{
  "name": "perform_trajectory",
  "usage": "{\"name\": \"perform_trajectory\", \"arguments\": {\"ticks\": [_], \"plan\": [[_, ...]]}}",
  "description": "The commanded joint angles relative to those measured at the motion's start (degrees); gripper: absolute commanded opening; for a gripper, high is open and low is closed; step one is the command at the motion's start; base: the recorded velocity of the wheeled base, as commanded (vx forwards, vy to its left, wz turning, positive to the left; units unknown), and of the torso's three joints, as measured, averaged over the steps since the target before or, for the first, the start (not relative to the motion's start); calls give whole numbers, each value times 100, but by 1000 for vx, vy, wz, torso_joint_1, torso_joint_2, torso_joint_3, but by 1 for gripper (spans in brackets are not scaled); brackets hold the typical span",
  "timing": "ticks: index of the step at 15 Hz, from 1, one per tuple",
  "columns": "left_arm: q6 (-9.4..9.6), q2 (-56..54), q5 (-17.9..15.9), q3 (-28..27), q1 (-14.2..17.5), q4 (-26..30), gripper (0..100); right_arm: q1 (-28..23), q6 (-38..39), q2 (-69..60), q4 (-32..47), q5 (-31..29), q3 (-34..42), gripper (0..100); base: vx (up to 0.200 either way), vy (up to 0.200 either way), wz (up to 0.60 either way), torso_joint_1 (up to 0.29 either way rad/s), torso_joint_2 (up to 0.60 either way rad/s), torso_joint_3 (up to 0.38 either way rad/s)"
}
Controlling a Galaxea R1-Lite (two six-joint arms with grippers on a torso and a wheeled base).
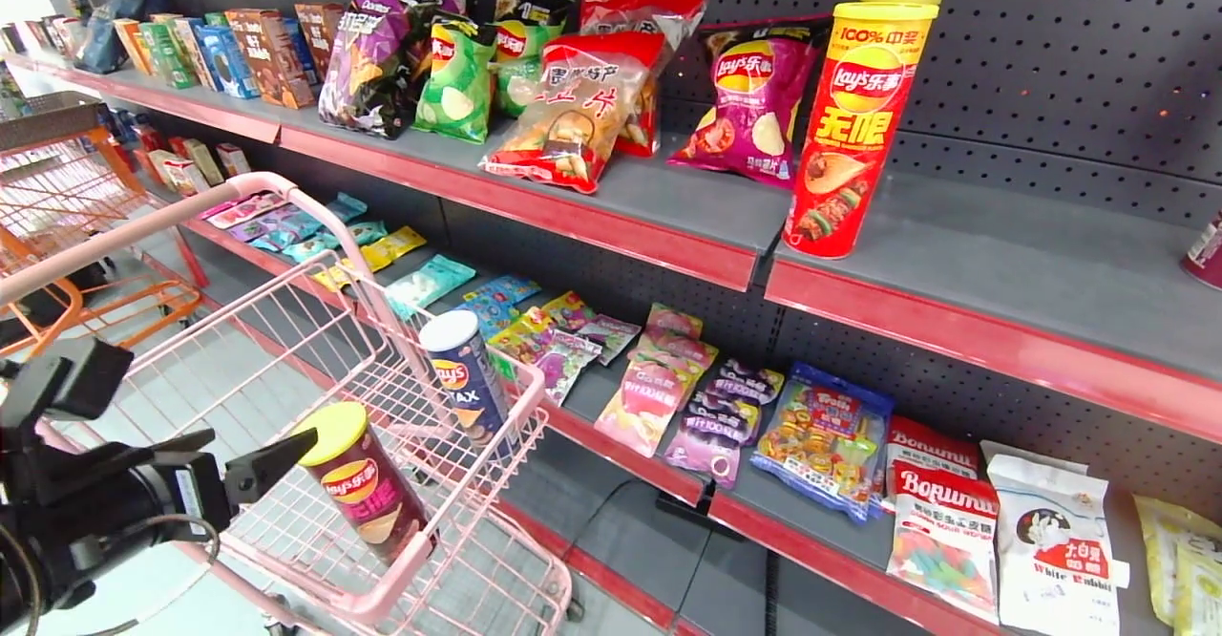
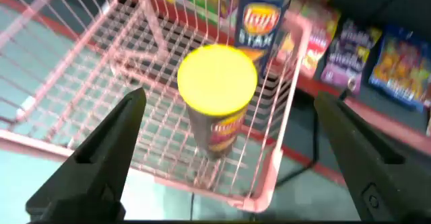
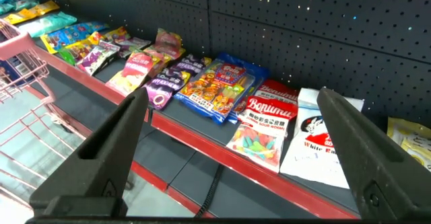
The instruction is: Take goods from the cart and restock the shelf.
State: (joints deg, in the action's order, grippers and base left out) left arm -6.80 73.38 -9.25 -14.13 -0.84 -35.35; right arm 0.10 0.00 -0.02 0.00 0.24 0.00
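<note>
A pink wire cart (image 1: pixel 382 607) stands before the shelf with two chip cans upright in it. The dark red can with a yellow lid (image 1: pixel 358 483) is the nearer one, and a blue can with a white lid (image 1: pixel 468 378) stands behind it. My left gripper (image 1: pixel 258 440) hangs open just beside the yellow lid. In the left wrist view the yellow-lidded can (image 2: pixel 217 83) lies between the spread fingers of the left gripper (image 2: pixel 230 96), untouched, with the blue can (image 2: pixel 259 19) beyond. My right gripper (image 3: pixel 234 95) is open and holds nothing, facing the lower shelf's candy bags (image 3: pixel 222 89).
The upper shelf (image 1: pixel 1002 254) carries chip bags and a tall red can (image 1: pixel 850 130), with bare grey board to its right. The lower shelf (image 1: pixel 726 507) is lined with candy bags. An orange cart (image 1: pixel 67 206) stands at the far left.
</note>
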Motion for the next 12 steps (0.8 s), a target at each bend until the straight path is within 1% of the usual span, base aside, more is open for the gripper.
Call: {"name": "perform_trajectory", "arguments": {"ticks": [1, 2, 3, 4, 6, 9, 10, 12], "plan": [[-5, 828, -42, 209, -65, -314, 100, -1, 0, 2, 0, 2, 0, 100, 0, 0, 0, 0, 0, 0], [-5, 1065, -50, 244, -65, -525, 100, -1, 0, 2, 0, 2, 0, 100, 0, 0, 0, 0, 0, 0], [-5, 1162, -50, 244, -65, -622, 100, -1, 0, 2, 0, 2, 0, 100, 0, 0, 0, 0, 0, 0], [-5, 1539, -59, 244, -65, -965, 100, -1, 0, 2, 0, 2, 0, 100, 0, 0, 0, 0, 0, 0], [12, 1970, -59, 244, -92, -1343, 100, -1, 0, 2, 0, 2, 0, 100, 0, 0, 0, 0, 0, 0], [21, 2357, -68, 244, -197, -1659, 100, 8, 0, 2, 0, 2, 0, 100, 0, 0, 0, 0, 0, 0], [21, 2418, -77, 244, -224, -1668, 100, -1, -9, 2, 0, 2, 0, 100, 0, 0, 0, 0, 0, 0], [30, 2524, -209, 244, -224, -1668, 100, -1, -9, 2, 0, 11, 0, 100, 0, 0, 0, 0, 0, 0]]}}
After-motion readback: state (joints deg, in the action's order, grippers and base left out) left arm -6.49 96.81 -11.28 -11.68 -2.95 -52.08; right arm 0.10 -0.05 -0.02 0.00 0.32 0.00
